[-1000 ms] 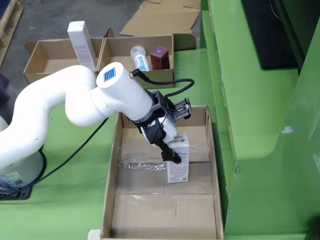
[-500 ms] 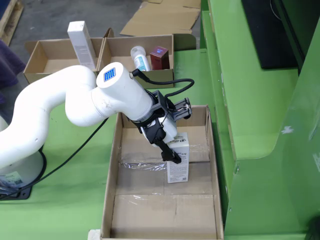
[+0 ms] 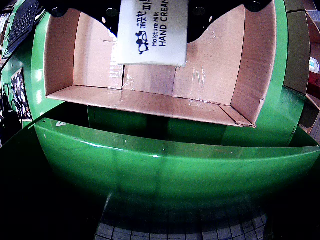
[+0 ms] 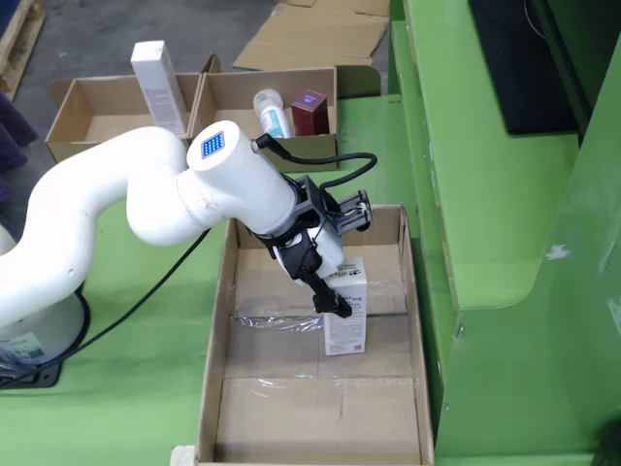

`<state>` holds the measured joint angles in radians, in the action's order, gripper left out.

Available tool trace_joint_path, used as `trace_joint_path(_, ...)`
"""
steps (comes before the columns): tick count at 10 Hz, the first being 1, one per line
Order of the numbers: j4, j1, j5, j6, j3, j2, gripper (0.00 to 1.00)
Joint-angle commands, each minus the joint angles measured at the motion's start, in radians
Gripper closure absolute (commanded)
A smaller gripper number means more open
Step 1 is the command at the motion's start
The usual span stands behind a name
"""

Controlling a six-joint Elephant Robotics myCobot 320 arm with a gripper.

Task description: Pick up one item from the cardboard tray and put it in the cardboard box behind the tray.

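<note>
Nearest me is the long, shallow cardboard tray [image 4: 315,408] on the green table [image 4: 126,388], its taped floor bare apart from one thing. That thing is a small white hand cream carton [image 4: 345,316] with dark lettering, about midway along the tray and toward its right side in the fixed view. The black gripper [image 4: 340,303] at the end of the white arm [image 4: 146,194] reaches down onto it, one finger [image 4: 328,296] lying across the carton's left face. In the view riding on the gripper, the carton [image 3: 152,32] sits squarely between the dark jaw parts at the top of the picture, so I take it to be clamped on the carton, gripped by its sides so it will lift upright. Whether the carton has left the tray floor I cannot tell.

Farther back stand two open cardboard boxes: the right box [image 4: 277,121] holds a white bottle [image 4: 273,113] and a dark red carton [image 4: 310,112]; the left box [image 4: 102,116] holds a tall white carton [image 4: 160,85]. One of these looks to be the destination, so the lift must clear the tray's back wall.
</note>
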<state>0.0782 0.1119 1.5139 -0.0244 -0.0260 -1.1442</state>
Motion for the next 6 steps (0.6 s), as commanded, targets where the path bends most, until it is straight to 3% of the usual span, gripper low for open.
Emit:
trace_joint_path(1,0.013,0.007,-0.005,-0.010,0.026,0.054,1.00)
trace_joint_path(6,-0.078,0.065,-0.001,0.038,0.026,0.152,1.00)
